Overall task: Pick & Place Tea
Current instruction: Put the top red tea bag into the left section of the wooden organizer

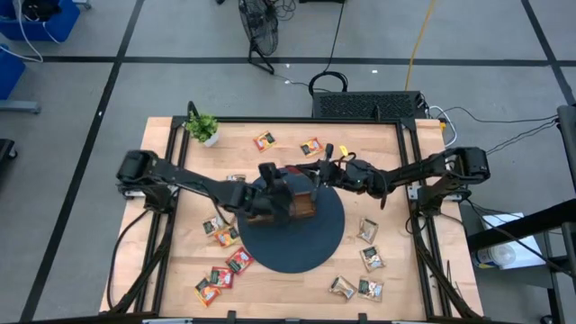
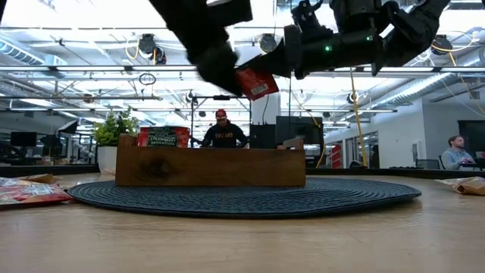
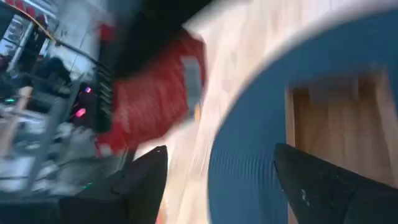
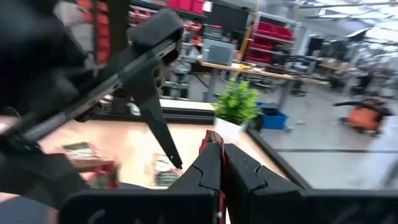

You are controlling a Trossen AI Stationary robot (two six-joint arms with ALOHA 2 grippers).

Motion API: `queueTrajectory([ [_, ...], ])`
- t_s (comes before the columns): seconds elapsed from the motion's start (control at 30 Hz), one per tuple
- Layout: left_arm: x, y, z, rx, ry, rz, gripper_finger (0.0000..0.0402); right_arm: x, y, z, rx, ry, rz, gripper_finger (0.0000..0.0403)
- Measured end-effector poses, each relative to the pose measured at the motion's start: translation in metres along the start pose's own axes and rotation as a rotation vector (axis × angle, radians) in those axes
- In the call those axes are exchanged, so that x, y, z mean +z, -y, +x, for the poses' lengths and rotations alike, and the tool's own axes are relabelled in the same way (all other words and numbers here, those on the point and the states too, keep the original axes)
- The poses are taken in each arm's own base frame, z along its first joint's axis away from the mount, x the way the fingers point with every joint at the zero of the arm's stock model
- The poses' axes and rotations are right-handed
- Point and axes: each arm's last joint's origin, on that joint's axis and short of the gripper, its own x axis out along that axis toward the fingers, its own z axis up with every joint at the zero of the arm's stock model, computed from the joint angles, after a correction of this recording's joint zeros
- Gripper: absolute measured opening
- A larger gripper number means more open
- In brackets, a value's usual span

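A red tea sachet (image 2: 254,82) hangs above the brown wooden tray (image 2: 211,167), which stands on the dark round mat (image 1: 306,241). My right gripper (image 4: 219,146) comes in from the table's right and is shut on the sachet. My left gripper (image 3: 221,148) is open over the tray beside it, and the sachet (image 3: 155,99) shows beyond its fingertips, not between them. A red-and-green sachet (image 2: 162,136) stands in the tray. More tea sachets lie flat on the table at the near left (image 1: 225,256), the near right (image 1: 369,261) and the far side (image 1: 264,139). My right gripper pinches the red sachet between its two fingers. Only a thin red edge (image 4: 210,138) shows between them in its wrist view. The fingers come level from the table's right. The sachet hangs tilted below them, clear of the tray.
A small potted plant (image 1: 203,128) stands at the far left corner of the table. Both arms meet over the mat's far half. Beyond the table, people sit at desks in the room (image 2: 223,133).
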Motion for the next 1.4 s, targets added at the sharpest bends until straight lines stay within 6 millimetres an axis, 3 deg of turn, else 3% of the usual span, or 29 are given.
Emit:
queueTrajectory([
  [0.1,-0.014,-0.015,-0.003,-0.042,0.081,-0.088,0.0263,0.0,-0.002,-0.001,-0.018,-0.013,-0.021,0.0],
  [0.27,-0.025,-0.039,-0.015,-0.184,0.38,-0.323,0.0249,0.0,-0.004,-0.001,-0.024,-0.005,-0.018,0.0],
  [0.4,-0.041,-0.044,-0.01,-0.245,0.517,-0.4,0.0248,0.004,-0.007,-0.002,0.01,0.03,0.005,0.0],
  [0.6,-0.055,-0.045,0.001,-0.239,0.523,-0.459,0.0248,0.008,-0.017,-0.005,0.041,0.062,0.01,0.0],
  [0.97,-0.048,-0.048,-0.009,-0.2,0.59,-0.451,0.0248,0.014,-0.032,-0.01,0.09,0.094,0.01,0.0],
  [1.17,-0.044,-0.046,-0.012,-0.333,0.658,-0.474,0.0248,0.016,-0.033,-0.011,0.093,0.114,0.012,0.0],
  [1.4,-0.044,-0.045,-0.013,-0.346,0.658,-0.489,0.0245,0.018,-0.035,-0.012,0.116,0.136,0.017,0.0],
])
